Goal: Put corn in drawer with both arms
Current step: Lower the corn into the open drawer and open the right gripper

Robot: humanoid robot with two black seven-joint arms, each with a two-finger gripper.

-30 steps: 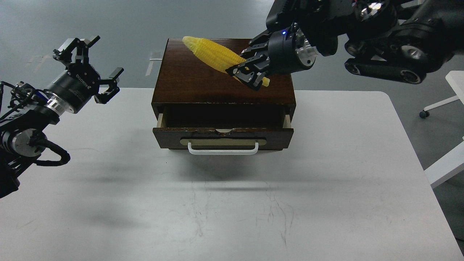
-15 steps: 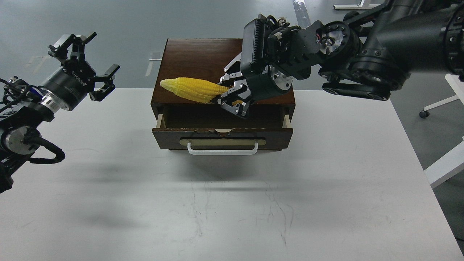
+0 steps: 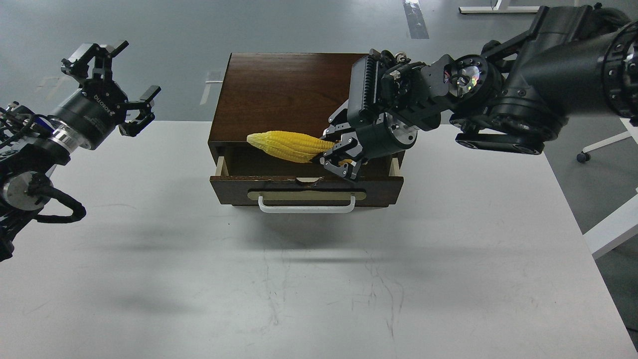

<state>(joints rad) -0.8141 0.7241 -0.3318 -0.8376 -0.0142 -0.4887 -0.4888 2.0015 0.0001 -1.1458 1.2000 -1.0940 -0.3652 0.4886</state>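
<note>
The yellow corn (image 3: 289,145) lies almost level, its tip pointing left, just above the open drawer (image 3: 306,188). My right gripper (image 3: 337,160) is shut on the corn's thick right end and hangs over the drawer's opening. The drawer is pulled out a little from the dark cabinet (image 3: 279,94), and its white bar handle (image 3: 306,205) faces me. My left gripper (image 3: 112,82) is open and empty, raised above the table's far left edge, well apart from the cabinet.
The cabinet stands at the back middle of a white table (image 3: 319,279). A white chair base (image 3: 613,144) stands off the table's right side. Grey floor lies behind.
My right gripper has carried the corn down and forward from above the cabinet top to just over the drawer opening, turning it level. The left gripper drifted slightly left and up.
</note>
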